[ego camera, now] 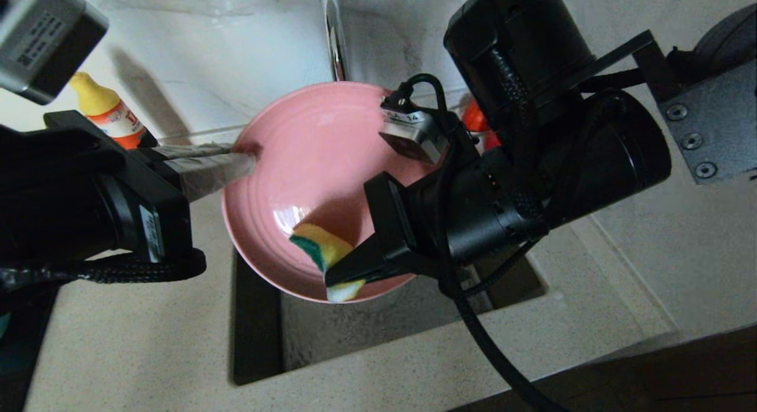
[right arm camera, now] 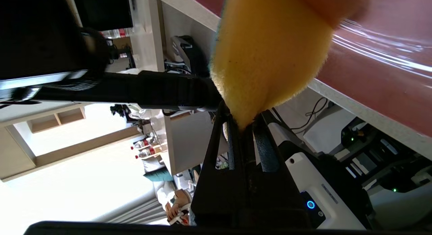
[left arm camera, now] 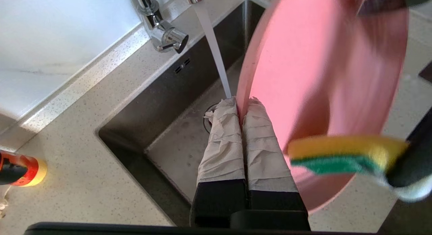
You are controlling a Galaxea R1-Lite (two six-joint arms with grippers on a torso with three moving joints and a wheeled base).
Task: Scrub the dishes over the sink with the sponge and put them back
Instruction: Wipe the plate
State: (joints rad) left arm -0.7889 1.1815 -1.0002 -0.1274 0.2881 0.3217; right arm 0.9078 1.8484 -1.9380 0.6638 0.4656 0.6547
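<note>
Right now I'm mid-scrub: my left hand [left arm camera: 242, 110] pinches the rim of the pink plate [ego camera: 313, 164] and holds it tilted over the sink [ego camera: 331, 335], while my right hand [ego camera: 343, 279] clamps the sponge [ego camera: 322, 255] against the plate's inner face. Next I'd sweep the sponge across the rings under steady pressure, keeping the plate from twisting. It's glossy pink, wet-looking, with water [left arm camera: 216, 56] running just behind it.

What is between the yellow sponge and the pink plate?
Nothing visible. The soft yellow-and-green sponge, pinched in the right gripper, lies against the round pink plate's face, which the left gripper holds by its rim.
</note>
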